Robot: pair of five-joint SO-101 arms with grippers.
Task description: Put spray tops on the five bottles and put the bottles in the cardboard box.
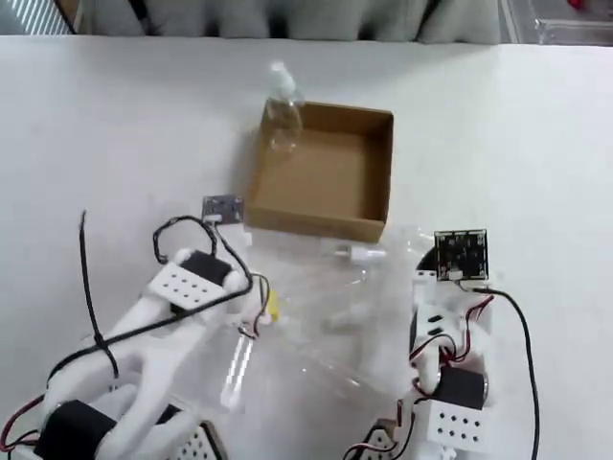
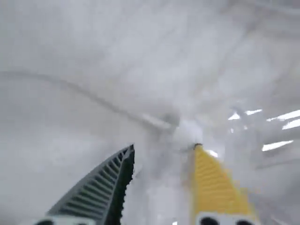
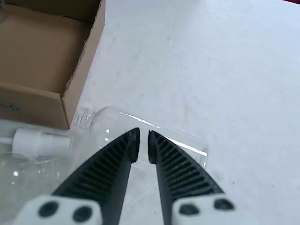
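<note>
The cardboard box (image 1: 369, 225) stands open at mid table, and its near corner (image 3: 79, 70) shows in the right wrist view. A clear bottle with a white spray top (image 1: 283, 110) leans at the box's far left corner. Several clear bottles (image 1: 321, 316) lie in front of the box beside a loose white spray top (image 1: 362, 253) (image 3: 40, 140). My left gripper (image 1: 261, 307) (image 2: 164, 147) is open among them, with blurred clear plastic between its grey and yellow fingers. My right gripper (image 1: 421, 268) (image 3: 143, 136) is shut, just above a capless bottle (image 3: 110, 122) lying by the box's corner.
White table (image 1: 115, 125) stretches bare to the left, right and behind the box. Both arms' cables (image 1: 91, 307) trail near the front edge. A clear container (image 1: 565, 24) sits at the far right corner.
</note>
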